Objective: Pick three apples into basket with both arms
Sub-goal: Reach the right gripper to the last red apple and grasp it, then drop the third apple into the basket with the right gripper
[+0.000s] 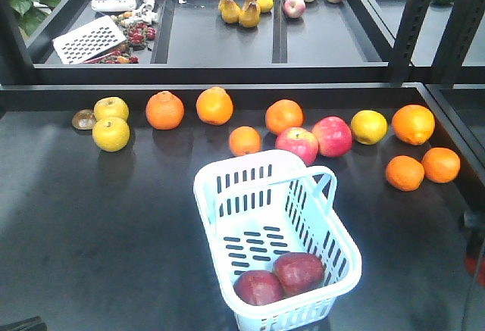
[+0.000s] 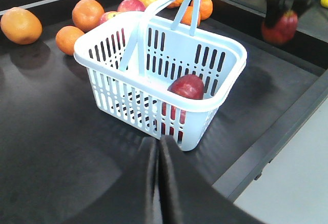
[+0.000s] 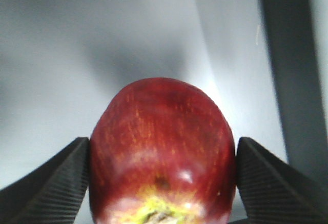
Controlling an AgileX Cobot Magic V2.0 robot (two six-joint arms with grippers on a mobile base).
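The pale blue basket [image 1: 227, 176] stands at the middle front of the dark table, its handle up. Two dark red apples [image 1: 298, 270] [image 1: 258, 286] lie side by side in its near end. A third dark red apple [image 3: 161, 126] is held stem end toward the camera, with my right gripper [image 3: 162, 147] shut on its sides. In the left wrist view that apple [image 2: 279, 29] hangs in the air beyond the basket [image 2: 215, 44], over the table's far rim. My left gripper [image 2: 158, 142] is shut on nothing, low by the table's near left corner, well away from the basket.
Behind the basket runs a row of fruit: oranges [image 1: 164, 110], yellow fruit [image 1: 111, 133] and two pink-red apples [image 1: 297, 145]. More oranges [image 1: 404, 173] lie at the right. A raised rim [image 1: 227, 88] bounds the table, with a shelf of pears [image 1: 240, 11] behind.
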